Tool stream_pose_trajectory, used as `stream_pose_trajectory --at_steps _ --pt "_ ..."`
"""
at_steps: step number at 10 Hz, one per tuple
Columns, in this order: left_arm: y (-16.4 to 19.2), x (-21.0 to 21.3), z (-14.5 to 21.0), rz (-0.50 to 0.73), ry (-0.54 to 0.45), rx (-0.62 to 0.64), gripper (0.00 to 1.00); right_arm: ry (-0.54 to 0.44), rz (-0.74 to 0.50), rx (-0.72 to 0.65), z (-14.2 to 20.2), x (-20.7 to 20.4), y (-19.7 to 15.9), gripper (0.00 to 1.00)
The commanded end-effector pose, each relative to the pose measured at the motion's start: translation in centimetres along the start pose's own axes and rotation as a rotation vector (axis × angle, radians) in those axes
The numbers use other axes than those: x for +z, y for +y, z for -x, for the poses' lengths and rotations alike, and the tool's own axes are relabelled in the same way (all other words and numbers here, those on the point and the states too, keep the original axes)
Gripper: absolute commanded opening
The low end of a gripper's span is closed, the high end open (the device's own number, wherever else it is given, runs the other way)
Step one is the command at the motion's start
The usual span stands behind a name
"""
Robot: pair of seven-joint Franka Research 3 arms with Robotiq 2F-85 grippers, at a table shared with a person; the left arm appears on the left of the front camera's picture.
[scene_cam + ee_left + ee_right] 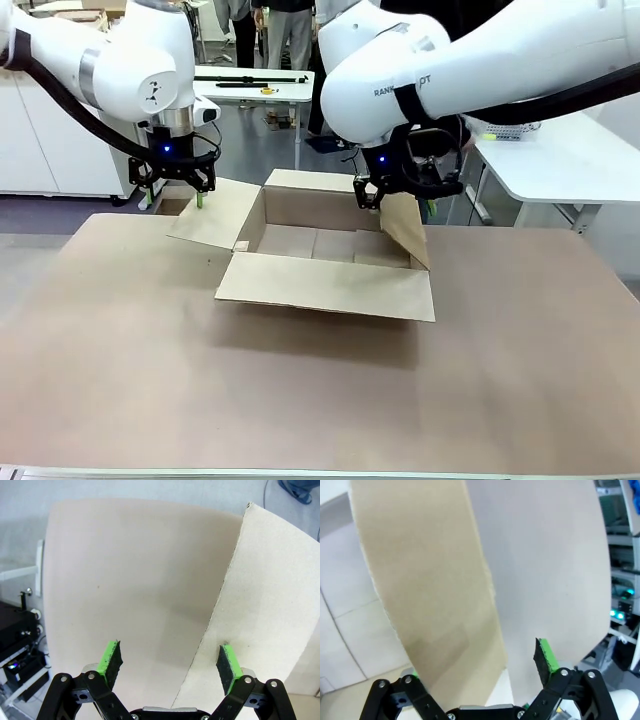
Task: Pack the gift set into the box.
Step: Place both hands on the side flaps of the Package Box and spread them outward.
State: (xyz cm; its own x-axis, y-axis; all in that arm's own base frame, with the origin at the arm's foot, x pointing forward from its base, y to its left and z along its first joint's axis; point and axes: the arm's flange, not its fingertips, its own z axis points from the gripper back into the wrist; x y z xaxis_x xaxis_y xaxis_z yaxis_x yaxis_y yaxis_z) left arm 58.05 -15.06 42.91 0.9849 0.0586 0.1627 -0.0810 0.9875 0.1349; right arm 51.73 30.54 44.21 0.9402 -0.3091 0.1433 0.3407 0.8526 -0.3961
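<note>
The box stands open at the middle of the brown table's far edge, its four flaps spread and nothing inside that I can see. My left gripper hangs open over the far edge of the left flap. In the left wrist view that flap lies under one finger of the open left gripper. My right gripper is at the raised right flap. In the right wrist view it is open and straddles that flap, which hides one finger. The gift set is out of view.
White tables stand behind the box and at the right, the right one carrying a white lattice basket. A white cabinet is at the far left. People's legs show far back. Bare table lies in front of the box.
</note>
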Motion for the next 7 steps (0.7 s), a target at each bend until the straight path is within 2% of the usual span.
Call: stream_pose_trajectory --at_steps 1,4,7 --pt "0.2 0.0 0.0 -0.018 -0.013 0.006 1.00 -0.017 -0.011 -0.067 1.8 -1.0 -2.3 1.00" --pt "0.2 0.0 0.0 -0.018 -0.013 0.006 1.00 0.017 -0.038 -0.134 4.0 -2.1 -4.6 1.00" --pt "0.2 0.0 0.0 -0.018 -0.013 0.006 1.00 -0.002 -0.083 -0.278 6.3 -2.9 -7.6 1.00"
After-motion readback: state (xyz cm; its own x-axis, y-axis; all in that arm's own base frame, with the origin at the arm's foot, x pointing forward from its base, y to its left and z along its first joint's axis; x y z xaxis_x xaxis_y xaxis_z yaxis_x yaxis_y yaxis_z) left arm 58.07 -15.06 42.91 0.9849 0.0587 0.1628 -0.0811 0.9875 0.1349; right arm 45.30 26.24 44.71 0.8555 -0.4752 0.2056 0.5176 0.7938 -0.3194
